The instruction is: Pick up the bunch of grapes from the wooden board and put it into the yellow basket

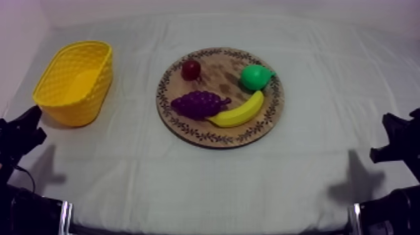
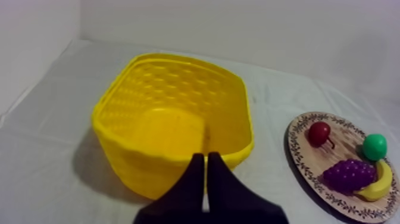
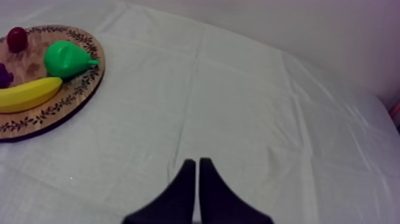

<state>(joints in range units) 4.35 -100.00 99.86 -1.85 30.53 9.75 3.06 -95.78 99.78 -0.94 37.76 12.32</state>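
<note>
Grapes (image 1: 199, 104) x1, board (image 1: 215, 67) x1 — basket (image 1: 87, 100) x1

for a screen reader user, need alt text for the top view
A round wooden board holds a bunch of grapes, a banana, a pear and a small red fruit. A yellow basket stands apart to its left.
</note>
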